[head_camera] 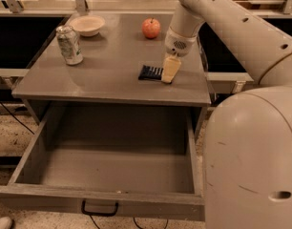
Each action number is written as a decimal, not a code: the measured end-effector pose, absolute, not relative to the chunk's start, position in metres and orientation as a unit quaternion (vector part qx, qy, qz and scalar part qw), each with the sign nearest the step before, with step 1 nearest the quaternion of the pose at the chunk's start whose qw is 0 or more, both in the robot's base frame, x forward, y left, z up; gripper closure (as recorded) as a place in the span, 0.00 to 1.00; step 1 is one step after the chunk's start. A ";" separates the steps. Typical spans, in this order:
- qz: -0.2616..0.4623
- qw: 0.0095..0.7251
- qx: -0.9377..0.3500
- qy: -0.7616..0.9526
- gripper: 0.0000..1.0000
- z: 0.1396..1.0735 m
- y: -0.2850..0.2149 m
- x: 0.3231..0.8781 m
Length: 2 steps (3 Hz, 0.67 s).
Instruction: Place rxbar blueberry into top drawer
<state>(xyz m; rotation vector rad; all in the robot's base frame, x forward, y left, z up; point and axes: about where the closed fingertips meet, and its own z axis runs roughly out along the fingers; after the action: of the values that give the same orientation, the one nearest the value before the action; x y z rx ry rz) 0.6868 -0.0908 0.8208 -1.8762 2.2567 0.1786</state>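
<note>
The rxbar blueberry [149, 72] is a dark navy flat bar lying on the grey cabinet top [108, 66], right of centre. My gripper [168, 76] hangs down from the cream arm and reaches the cabinet top at the bar's right end, hiding that end. The top drawer [108, 175] is pulled far out below the cabinet top. Nothing shows inside it. Its black handle [99, 209] sits at the middle of the front panel.
A silver-green drink can [69, 44] stands at the left of the cabinet top. A white bowl [87, 25] sits at the back left and a red apple [151, 28] at the back centre. My large cream body [253, 161] fills the right foreground.
</note>
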 end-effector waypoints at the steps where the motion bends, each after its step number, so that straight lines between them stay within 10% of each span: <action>1: 0.060 0.101 -0.635 0.764 1.00 0.821 -0.091 0.687; 2: 0.060 0.102 -0.635 0.763 1.00 0.822 -0.090 0.687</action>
<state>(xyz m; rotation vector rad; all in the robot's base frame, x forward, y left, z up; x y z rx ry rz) 0.6873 -0.0902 0.8223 -1.8754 2.2547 0.1772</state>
